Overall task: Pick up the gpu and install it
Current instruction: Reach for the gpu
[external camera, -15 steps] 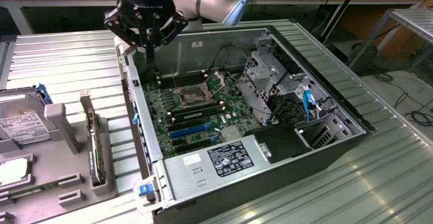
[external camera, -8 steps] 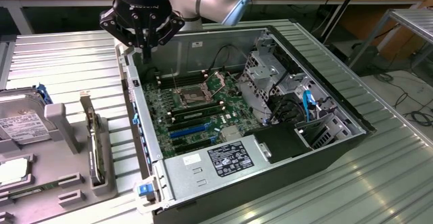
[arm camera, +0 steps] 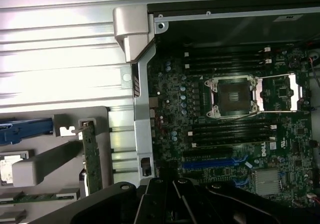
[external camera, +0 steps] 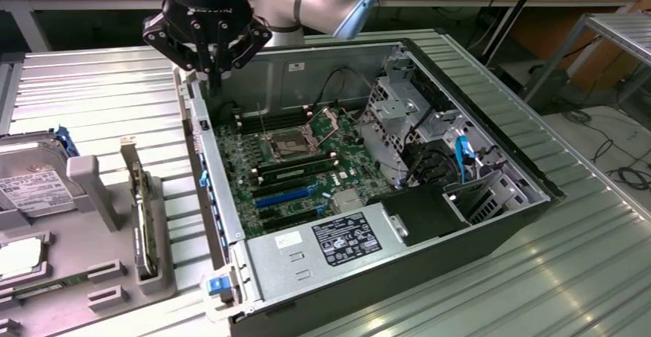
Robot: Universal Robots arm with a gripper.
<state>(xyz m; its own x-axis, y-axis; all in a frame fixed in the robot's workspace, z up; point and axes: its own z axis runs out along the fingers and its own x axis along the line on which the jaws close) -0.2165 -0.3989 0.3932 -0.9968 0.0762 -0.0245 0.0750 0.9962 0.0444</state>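
Start at the exterior view's left: the silver hard drive (external camera: 30, 184) sits in the grey holder (external camera: 72, 268), and the print on its white label is too fine to read. Just to its right the gpu (external camera: 143, 219) stands on edge in a slot of that same holder, with nothing touching it. So judge the pick-up as not yet begun; everything in the task is left to do.

Further right, your gripper (external camera: 212, 74) hangs over the side wall of the open computer case (external camera: 295, 74), well apart from the gpu. Its fingers are pressed together and carry nothing.

Inside the case lies the motherboard (external camera: 295, 154). Its blue expansion slots (external camera: 285, 196) are bare, so no card is installed there. In the wrist view a white mark on the board near those slots looks like "DELL", though you should treat that as likely rather than certain. The power supply (external camera: 305, 253) carries a black label with white print, none of it legible.
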